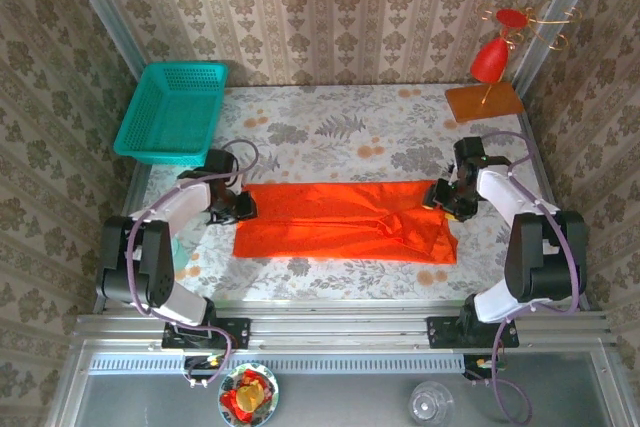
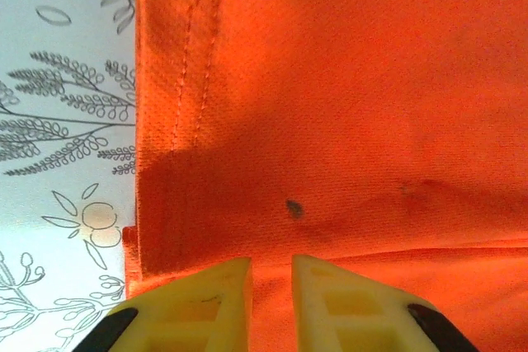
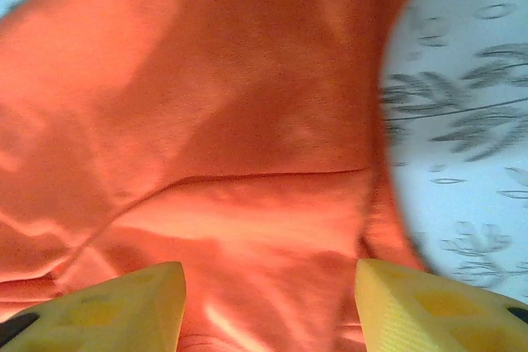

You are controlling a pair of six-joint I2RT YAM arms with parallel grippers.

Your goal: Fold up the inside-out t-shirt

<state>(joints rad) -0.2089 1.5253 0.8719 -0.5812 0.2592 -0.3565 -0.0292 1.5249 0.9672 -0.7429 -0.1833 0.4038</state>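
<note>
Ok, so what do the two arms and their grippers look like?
Both match: the left arm and right arm have white links with black joints, and a pale lilac cable loops along each. The left gripper and right gripper have chunky yellow fingers with black trim at the base.

The far middle of the table (image 1: 330,132) is left open beyond the t-shirt (image 1: 340,222). The far left corner is blocked by a teal basket (image 1: 170,112), the far right by a red ornament (image 1: 490,62).
</note>
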